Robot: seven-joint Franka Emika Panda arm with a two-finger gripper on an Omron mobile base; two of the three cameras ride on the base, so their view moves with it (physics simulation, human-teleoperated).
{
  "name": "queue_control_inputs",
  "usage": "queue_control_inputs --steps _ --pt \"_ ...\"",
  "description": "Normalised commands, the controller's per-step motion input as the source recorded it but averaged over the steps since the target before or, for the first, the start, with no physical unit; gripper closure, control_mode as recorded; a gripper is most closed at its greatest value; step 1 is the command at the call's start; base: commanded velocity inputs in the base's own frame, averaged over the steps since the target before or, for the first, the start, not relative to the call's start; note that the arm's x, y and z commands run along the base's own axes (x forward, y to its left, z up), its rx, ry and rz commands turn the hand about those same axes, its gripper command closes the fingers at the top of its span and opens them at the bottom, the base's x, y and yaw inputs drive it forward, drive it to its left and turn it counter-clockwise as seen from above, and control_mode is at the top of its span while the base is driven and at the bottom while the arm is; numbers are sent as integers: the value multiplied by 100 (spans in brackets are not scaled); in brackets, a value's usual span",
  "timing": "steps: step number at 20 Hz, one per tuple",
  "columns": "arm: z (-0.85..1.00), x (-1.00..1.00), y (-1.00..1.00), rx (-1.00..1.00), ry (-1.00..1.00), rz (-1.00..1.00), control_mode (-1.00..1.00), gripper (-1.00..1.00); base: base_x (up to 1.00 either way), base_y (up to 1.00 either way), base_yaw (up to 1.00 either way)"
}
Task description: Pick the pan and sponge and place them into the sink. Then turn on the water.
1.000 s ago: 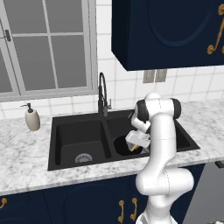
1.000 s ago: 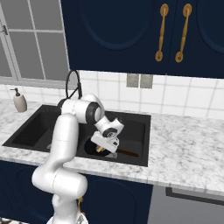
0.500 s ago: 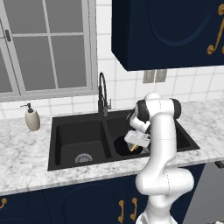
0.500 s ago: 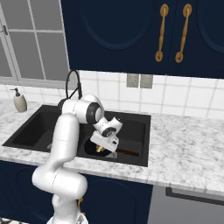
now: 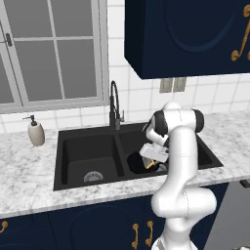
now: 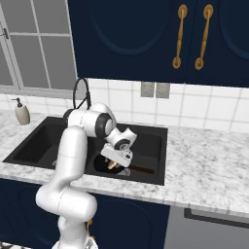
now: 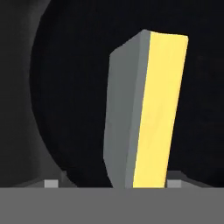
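The black sink [image 5: 88,141] [image 6: 39,141] has two basins. In its right basin lies the black pan [image 5: 135,162] [image 6: 99,166], its handle pointing right in the right base view. My gripper [image 5: 151,164] [image 6: 115,164] [image 7: 113,183] hangs low over the pan. The sponge [image 7: 144,113] [image 5: 149,165] [image 6: 112,166] stands on edge between the fingers, grey layer on the left and yellow on the right in the hand view. The fingertips [image 7: 51,183] are spread wide, with a gap on the grey side, so the gripper is open. No water runs from the black faucet [image 5: 114,105] [image 6: 82,95].
A beige soap dispenser [image 5: 35,133] [image 6: 21,113] stands on the marble counter [image 5: 29,171] left of the sink. The left basin has a silver drain [image 5: 93,177]. Dark blue cabinets [image 5: 185,34] hang above, and a window [image 5: 53,49] is behind the sink.
The jaws have spread apart from shut, letting go of the sponge above the pan. The arm has hardly moved.
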Motion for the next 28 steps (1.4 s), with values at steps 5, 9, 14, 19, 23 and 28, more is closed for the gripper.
queue_control_inputs --steps 5,9,14,19,23,28 --pt "90 -22 0 -3 0 -1 -100 -100 0 0 0" --pt "100 -41 -1 0 0 -2 -100 -100 0 0 0" --pt "94 -41 0 0 -9 -6 -100 -100 0 0 0" --pt "62 -24 0 -1 -10 -11 -100 -100 0 0 0" --pt "2 0 0 0 0 -1 -100 -100 0 0 0" --pt "1 0 0 0 -9 -1 -100 -100 0 0 0"
